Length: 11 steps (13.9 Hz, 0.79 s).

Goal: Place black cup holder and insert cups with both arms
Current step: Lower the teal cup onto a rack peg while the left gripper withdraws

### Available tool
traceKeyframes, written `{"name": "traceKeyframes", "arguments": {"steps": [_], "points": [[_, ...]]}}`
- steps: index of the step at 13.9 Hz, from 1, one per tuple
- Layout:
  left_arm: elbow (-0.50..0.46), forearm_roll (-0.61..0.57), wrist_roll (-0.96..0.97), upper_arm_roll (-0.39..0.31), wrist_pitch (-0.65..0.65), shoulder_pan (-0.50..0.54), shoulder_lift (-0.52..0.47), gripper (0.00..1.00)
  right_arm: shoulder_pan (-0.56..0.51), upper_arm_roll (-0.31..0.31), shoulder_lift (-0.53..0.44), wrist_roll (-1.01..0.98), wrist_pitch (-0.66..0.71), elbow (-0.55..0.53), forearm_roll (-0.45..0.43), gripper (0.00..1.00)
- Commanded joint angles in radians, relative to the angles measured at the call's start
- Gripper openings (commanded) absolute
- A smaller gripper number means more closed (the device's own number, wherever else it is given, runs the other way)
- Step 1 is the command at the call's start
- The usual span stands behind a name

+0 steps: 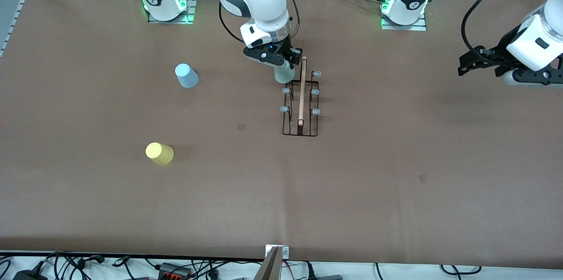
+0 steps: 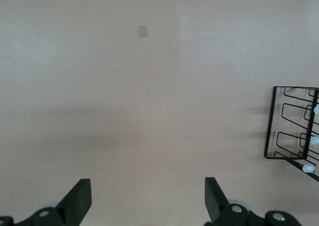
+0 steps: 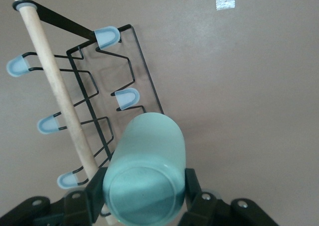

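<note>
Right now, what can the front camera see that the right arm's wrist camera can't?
Only the front view shows the blue cup and yellow cup, both lying toward the right arm's end of the table, and the left hand, open and waiting over bare table. Both views show the right hand's fingers squeezing the green cup. Both show the black cup holder, its wooden handle and the right hand.

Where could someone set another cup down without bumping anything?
Bare table lies between the black cup holder and the waiting left gripper, and nearer the camera than the yellow cup. It is crowded where the right gripper holds the green cup over the holder.
</note>
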<state>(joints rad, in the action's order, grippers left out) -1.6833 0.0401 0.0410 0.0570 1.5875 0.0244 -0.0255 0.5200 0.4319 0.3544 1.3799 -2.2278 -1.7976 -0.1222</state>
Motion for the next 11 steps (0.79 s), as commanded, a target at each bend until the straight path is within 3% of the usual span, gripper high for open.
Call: {"name": "traceKeyframes", "arguments": {"steps": [1,3,5,6,7,8,11], "points": [[-0.018,0.017,-0.039,0.049,0.019,0.065,-0.019,1.0,0.003,0.007,0.029,0.028,-0.016,0.021,-0.031,0.07],[-0.016,0.018,-0.055,0.049,0.014,0.074,-0.01,1.0,0.008,0.007,0.05,0.03,-0.039,0.021,-0.031,0.08],[-0.016,0.018,-0.101,0.049,0.011,0.075,-0.01,1.0,0.012,0.007,0.064,0.03,-0.052,0.024,-0.037,0.18],[-0.016,0.018,-0.105,0.05,0.006,0.075,-0.01,1.0,0.011,0.007,0.07,0.03,-0.059,0.024,-0.039,0.6],[-0.016,0.02,-0.105,0.05,0.003,0.075,-0.01,1.0,0.009,0.007,0.077,0.024,-0.059,0.024,-0.042,0.92],[-0.016,0.02,-0.105,0.05,-0.012,0.075,-0.01,1.0,0.006,0.007,0.078,0.018,-0.059,0.024,-0.042,1.0],[-0.012,0.023,-0.107,0.05,-0.034,0.072,0.002,1.0,-0.026,0.008,0.066,-0.016,-0.05,0.026,-0.04,1.0]]}}
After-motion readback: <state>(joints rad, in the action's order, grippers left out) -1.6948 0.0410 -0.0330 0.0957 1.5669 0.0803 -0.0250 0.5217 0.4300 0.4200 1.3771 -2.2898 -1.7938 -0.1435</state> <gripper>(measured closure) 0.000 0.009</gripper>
